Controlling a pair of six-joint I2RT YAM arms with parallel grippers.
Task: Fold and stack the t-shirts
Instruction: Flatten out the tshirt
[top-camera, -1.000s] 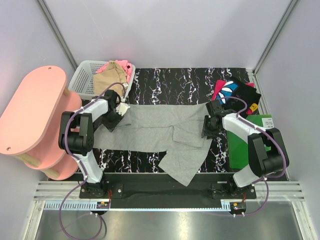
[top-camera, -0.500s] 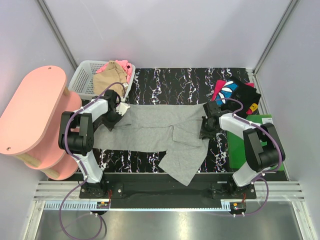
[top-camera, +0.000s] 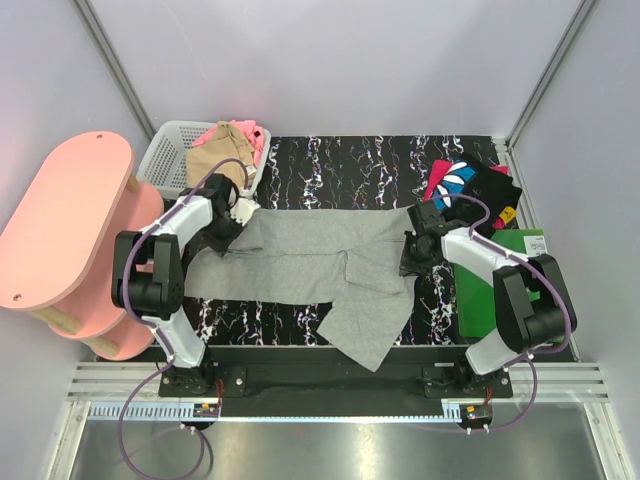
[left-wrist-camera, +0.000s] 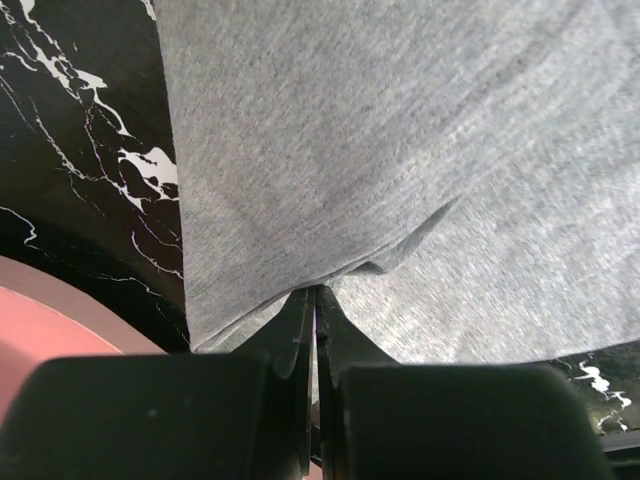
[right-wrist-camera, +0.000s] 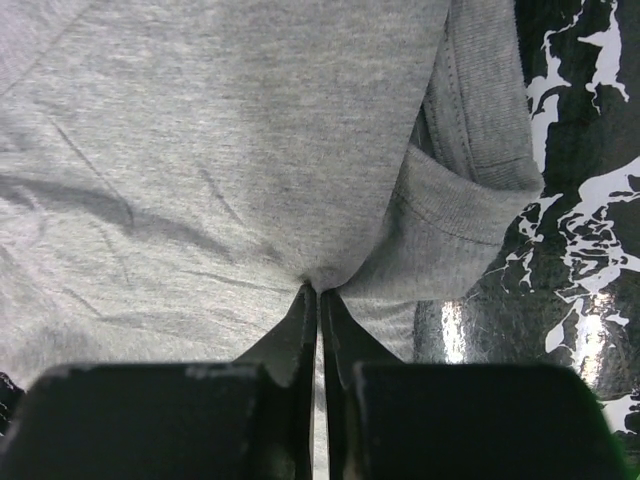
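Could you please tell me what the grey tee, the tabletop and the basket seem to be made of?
The grey tee looks like soft, matte knit cloth: heathered texture, limp folds. The tabletop is probably a marble-print sheet, slightly glossy: white veins on black, glare in spots. The basket seems white plastic, by its lattice walls.

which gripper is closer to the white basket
Left. The left gripper pinches the grey t-shirt at its edge right beside the white basket; the right gripper pinches the shirt's opposite end, well away from the basket.
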